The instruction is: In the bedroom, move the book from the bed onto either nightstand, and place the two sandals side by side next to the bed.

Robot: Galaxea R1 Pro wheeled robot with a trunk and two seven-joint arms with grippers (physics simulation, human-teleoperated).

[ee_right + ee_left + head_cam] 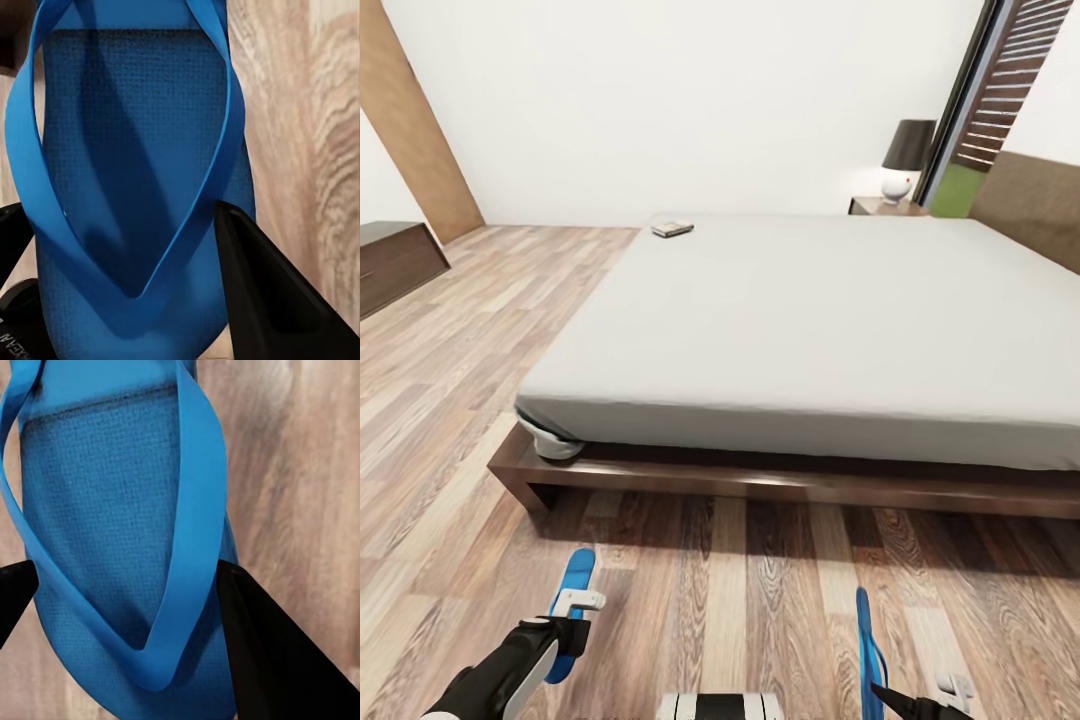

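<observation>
Right now I have a blue sandal in each gripper: the left gripper [572, 615] pinches the left sandal [573, 610] across its sole, and the right gripper [905, 700] pinches the right sandal [869, 640] likewise, both over the plank floor [740, 610] before the bed [810, 330]. I hold them apart, probably to set them parallel. The book [672, 228] lies at the mattress's far corner, the nightstand [885, 206] beyond.
</observation>
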